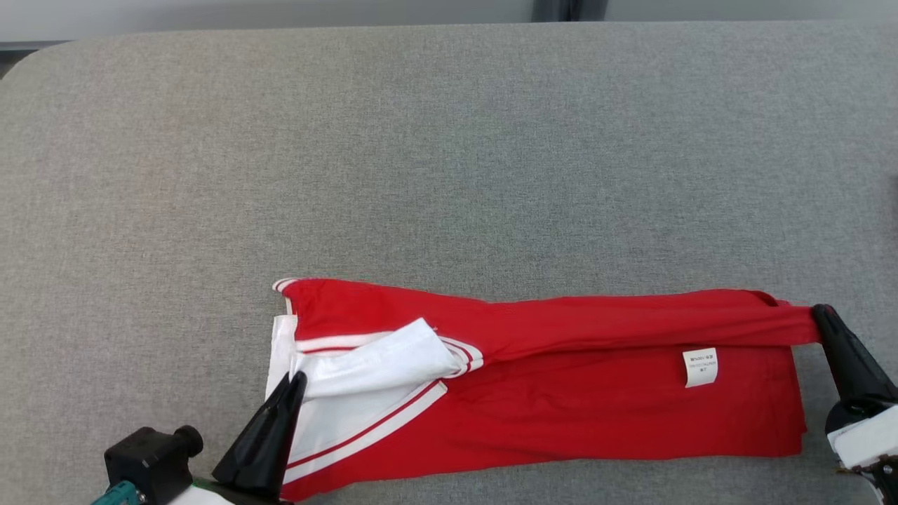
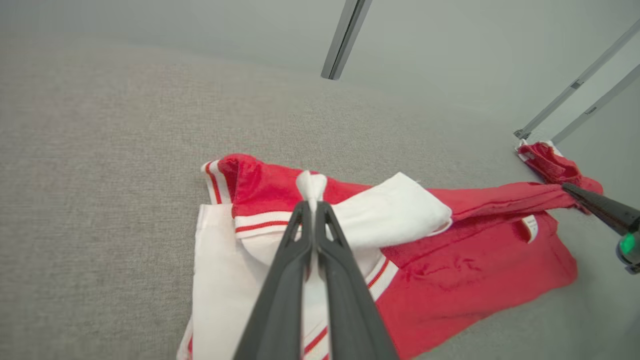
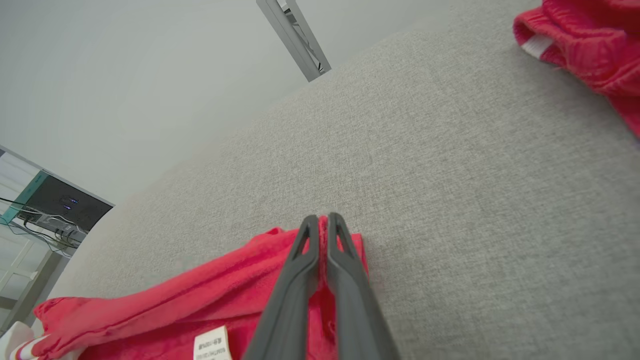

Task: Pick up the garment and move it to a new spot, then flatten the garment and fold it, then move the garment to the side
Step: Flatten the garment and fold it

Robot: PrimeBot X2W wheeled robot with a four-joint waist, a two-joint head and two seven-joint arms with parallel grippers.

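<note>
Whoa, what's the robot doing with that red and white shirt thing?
The robot is holding a red-and-white garment by both ends on a grey padded surface. Its left claw is pinched shut on the white cloth at one end, and its right claw is pinched shut on the red edge at the other end. The garment lies stretched out long, with part of it flopped over itself and a small white label showing.
</note>
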